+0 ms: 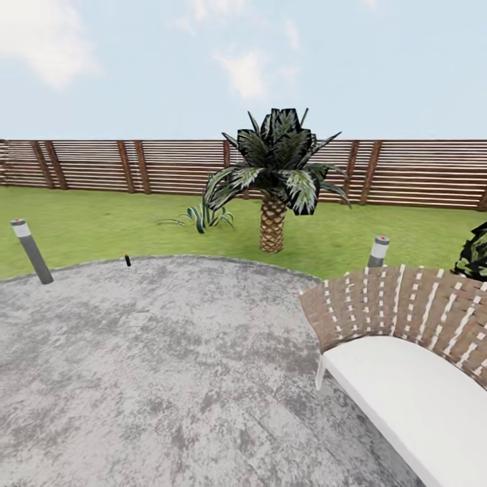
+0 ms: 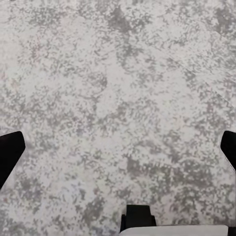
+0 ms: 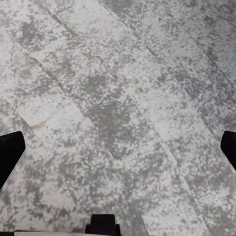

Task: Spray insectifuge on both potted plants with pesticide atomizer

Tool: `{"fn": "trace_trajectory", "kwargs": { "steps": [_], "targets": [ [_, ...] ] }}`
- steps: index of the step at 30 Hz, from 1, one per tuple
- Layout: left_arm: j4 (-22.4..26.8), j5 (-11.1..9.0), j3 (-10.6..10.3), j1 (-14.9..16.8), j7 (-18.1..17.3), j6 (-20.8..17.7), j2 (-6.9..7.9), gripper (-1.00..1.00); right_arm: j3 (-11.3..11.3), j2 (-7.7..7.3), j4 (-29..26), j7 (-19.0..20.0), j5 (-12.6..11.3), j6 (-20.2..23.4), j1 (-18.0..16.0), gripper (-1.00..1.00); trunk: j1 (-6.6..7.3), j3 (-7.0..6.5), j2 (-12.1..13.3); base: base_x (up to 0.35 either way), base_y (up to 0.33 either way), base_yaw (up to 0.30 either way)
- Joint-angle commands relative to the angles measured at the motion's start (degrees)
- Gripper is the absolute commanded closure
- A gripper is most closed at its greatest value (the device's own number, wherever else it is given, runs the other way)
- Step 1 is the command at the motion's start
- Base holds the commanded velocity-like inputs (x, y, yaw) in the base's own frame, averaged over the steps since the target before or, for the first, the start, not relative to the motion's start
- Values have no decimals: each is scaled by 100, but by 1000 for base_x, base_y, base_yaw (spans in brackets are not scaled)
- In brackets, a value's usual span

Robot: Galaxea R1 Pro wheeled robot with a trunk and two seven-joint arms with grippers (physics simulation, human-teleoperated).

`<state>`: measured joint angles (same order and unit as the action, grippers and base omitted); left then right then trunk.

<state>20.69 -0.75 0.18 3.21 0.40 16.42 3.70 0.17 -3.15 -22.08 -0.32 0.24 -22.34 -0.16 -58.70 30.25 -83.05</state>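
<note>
Standing upright at the far edge of the paving (image 1: 169,352), just where it meets the lawn (image 1: 101,226), a small dark bottle with a reddish top is seen in the head view: the atomizer (image 1: 127,260). It is too small for its details to be made out. A grey post light (image 1: 30,249) is planted to its left at the paving's edge, and a second post light (image 1: 378,251) stands to the right, behind a woven chair (image 1: 406,318) with a white cushion (image 1: 412,399). On the lawn beyond the atomizer a low spiky green plant (image 1: 203,217) is seen, with a short palm (image 1: 274,182) beside it. A slat fence (image 1: 101,166) closes off the garden at the back, and a dark-leaved bush (image 1: 475,253) is cut off at the right edge.

In the left wrist view, the left fingers (image 2: 10,152) are spread wide over mottled grey paving, with nothing between them. In the right wrist view, the right fingers (image 3: 10,150) are likewise spread wide over grey paving slabs, nothing being held.
</note>
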Motion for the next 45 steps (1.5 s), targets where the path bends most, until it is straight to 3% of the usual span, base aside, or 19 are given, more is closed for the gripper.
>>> {"fn": "trace_trajectory", "kwargs": {
  "steps": [1, 14, 45],
  "targets": [
    [-5, -8, 0, 5, 4, 19, -1, -100, 2, -1, 2, -3, 2, -16, -2, -100, -3, 6, -2, 339, -113, 278],
    [-4, -13, 7, 5, 4, 19, -1, -100, 4, 0, 2, -3, 2, -16, -2, -100, -3, 6, -2, 338, -121, 278],
    [-3, -38, 8, 5, 6, 19, 6, -100, 1, 7, 2, -3, 2, -16, -2, -100, -3, 6, -2, 340, -4, 279]
  ]
}}
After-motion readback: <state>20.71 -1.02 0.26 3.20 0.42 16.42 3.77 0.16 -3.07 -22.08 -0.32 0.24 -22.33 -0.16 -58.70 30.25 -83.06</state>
